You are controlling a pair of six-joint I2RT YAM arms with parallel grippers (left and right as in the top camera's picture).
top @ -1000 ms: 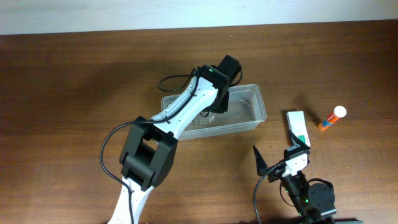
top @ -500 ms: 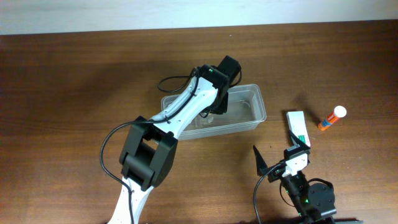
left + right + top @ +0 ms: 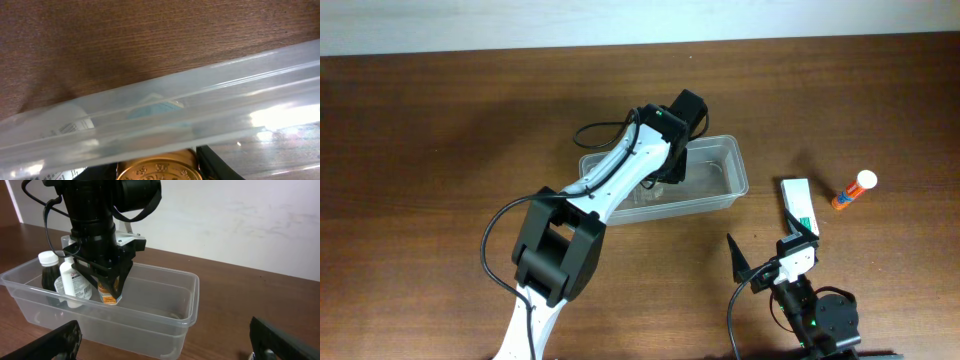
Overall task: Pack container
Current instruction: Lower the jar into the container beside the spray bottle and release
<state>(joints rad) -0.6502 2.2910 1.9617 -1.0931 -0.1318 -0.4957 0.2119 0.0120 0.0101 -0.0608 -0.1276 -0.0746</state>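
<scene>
The container point(image 3: 720, 172) sits mid-table, its long side running left to right, the right end slightly farther. My left gripper point(image 3: 111, 291) reaches inside it, pinching a small orange bottle point(image 3: 108, 298). My right gripper point(image 3: 770, 245) rests near right, fingers spread wide.

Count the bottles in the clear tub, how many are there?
3. A dark bottle with a white cap at the tub's end, a white bottle beside it, and an orange-labelled bottle gripped by the left fingers. The arm may hide more.

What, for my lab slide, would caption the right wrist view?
Left fingers hold an orange-labelled item in the clear container beside a dark bottle and white bottle.
</scene>
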